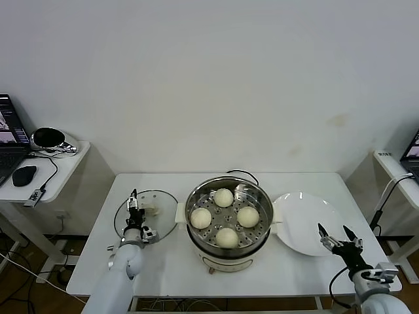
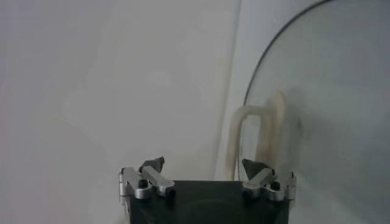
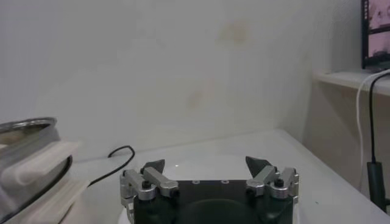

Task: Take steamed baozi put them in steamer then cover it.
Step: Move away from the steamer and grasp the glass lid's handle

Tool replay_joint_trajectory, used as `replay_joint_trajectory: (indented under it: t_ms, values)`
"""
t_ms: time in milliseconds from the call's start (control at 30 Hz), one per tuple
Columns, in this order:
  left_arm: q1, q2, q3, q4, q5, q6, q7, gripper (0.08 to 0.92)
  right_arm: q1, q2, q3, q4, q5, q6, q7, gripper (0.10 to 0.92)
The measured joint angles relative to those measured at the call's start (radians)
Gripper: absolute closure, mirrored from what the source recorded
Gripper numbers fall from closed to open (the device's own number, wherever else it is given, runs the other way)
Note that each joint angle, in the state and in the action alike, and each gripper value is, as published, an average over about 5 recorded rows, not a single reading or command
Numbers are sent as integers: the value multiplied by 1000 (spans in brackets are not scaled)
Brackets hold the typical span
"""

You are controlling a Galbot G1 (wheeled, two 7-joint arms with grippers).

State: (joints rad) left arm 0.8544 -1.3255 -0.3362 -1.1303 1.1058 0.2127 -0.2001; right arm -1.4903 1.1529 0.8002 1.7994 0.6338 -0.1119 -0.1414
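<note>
Several cream baozi [image 1: 224,197] sit on the perforated tray inside the steel steamer [image 1: 227,245] at the table's middle. The glass cover [image 1: 160,226] lies flat on the table left of the steamer, its cream handle [image 1: 152,209] up. My left gripper [image 1: 134,208] hovers open over the cover, close beside the handle. In the left wrist view the handle [image 2: 261,131] stands just ahead of the open fingers, and the cover's glass [image 2: 329,91] fills one side. My right gripper [image 1: 336,239] is open and empty over the near edge of the white plate [image 1: 301,219].
The steamer's black cord [image 1: 242,174] runs behind the pot. A side table [image 1: 59,173] with a laptop, mouse and helmet stands at the left. Another shelf [image 1: 393,167] is at the right. The steamer's rim [image 3: 27,131] shows in the right wrist view.
</note>
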Motion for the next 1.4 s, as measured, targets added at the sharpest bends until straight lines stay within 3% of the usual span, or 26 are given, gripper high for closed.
replay_joint_trajectory:
  t_ms: [433,533,1200,1400]
  values:
    - [-28,-2,12,51,-21,-3,-33,178,-6,4,-1,-2,-11,4,-5,203]
    - [-27,0,15,56,-22,-8,-36,211,-8,2,0,-1,-11,4,-6,203]
    - [-22,-2,31,75,-19,-12,-49,781,-17,-3,8,2,-14,8,-14,203]
    - [-3,4,20,54,-8,-1,-48,855,-17,-3,8,5,-15,12,-15,203]
